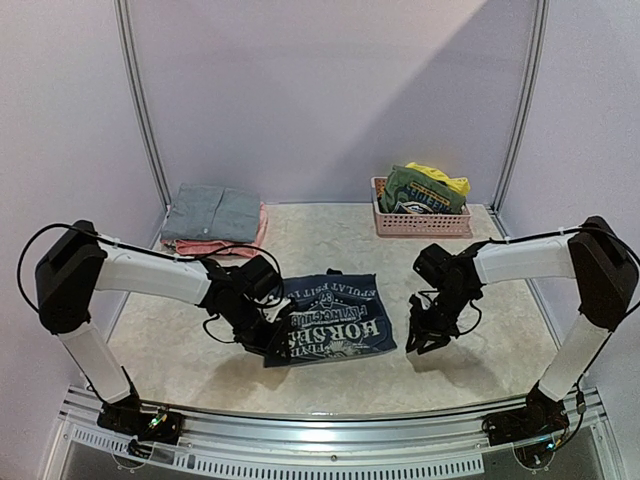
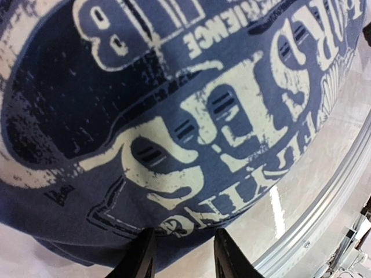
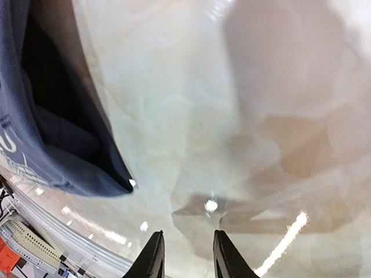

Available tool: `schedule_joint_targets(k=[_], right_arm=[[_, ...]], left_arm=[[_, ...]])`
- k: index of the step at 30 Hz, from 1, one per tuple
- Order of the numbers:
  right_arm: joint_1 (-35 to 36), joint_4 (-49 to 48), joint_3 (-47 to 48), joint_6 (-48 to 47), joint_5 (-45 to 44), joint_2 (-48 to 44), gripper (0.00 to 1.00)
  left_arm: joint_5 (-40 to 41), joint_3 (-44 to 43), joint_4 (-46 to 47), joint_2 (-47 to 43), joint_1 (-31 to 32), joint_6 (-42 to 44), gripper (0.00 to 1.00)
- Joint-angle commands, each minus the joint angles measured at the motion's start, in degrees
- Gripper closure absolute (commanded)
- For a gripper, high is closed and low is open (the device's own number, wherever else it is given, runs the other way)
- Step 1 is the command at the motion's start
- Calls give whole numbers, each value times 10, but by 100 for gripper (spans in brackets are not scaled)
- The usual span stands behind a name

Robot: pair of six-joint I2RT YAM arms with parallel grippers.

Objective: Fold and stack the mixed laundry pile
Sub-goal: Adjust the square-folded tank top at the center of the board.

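on the table [image 1: 330,240] lies navy top [image 1: 335,318] (lettered).

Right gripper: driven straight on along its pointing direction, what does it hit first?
Probably the bare table: the right gripper points down at it, nothing between. The navy top lies off to the side, out of line. Depth unclear.

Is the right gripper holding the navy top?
No, the right gripper is open with only table between its fingers; the navy top lies to one side.
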State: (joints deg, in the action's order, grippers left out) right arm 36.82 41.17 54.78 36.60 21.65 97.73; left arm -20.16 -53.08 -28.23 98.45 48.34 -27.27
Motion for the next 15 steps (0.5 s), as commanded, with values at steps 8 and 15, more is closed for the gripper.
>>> schedule_joint_targets(k=[8,15], right_arm=[[4,117,33,-16,-51,-76,69],[4,122,18,-8,-68,-117,66]], left_arm=[[55,-34,-108,-74,11,-3,56],[157,-88,-167,-147,7,27,36]])
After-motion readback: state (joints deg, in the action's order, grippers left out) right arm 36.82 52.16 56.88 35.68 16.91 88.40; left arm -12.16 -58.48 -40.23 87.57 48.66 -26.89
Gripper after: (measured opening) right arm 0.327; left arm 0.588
